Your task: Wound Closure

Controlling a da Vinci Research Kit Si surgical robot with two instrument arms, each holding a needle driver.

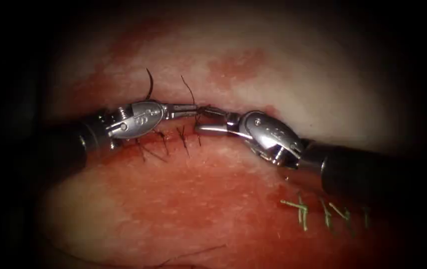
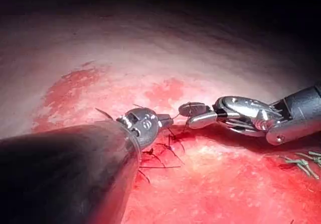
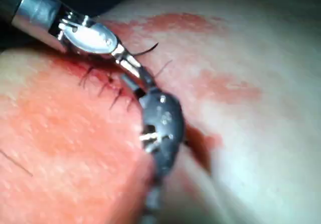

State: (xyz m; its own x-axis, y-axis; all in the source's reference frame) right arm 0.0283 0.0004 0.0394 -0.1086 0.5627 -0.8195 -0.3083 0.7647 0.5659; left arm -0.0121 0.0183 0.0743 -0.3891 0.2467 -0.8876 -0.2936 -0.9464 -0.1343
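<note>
Well, I see my left tool (image 1: 189, 110) with jaws closed, my right tool (image 1: 208, 119) with jaws parted, tips nearly touching over the cut (image 1: 173, 137). Dark stitches (image 1: 183, 139) crowd beneath; green thread ends (image 1: 303, 211) lie right. Whether either holds thread or needle, I cannot tell.

The left arm's steel claw (image 1: 186, 110) and the right arm's steel claw (image 1: 208, 121) meet tip to tip over the horizontal cut (image 1: 173, 137) in the pork-belly tissue (image 1: 183, 209); dark stitches (image 1: 183, 139) cross the cut just below the left claw, and green thread ends (image 1: 323, 211) lie at lower right.
</note>
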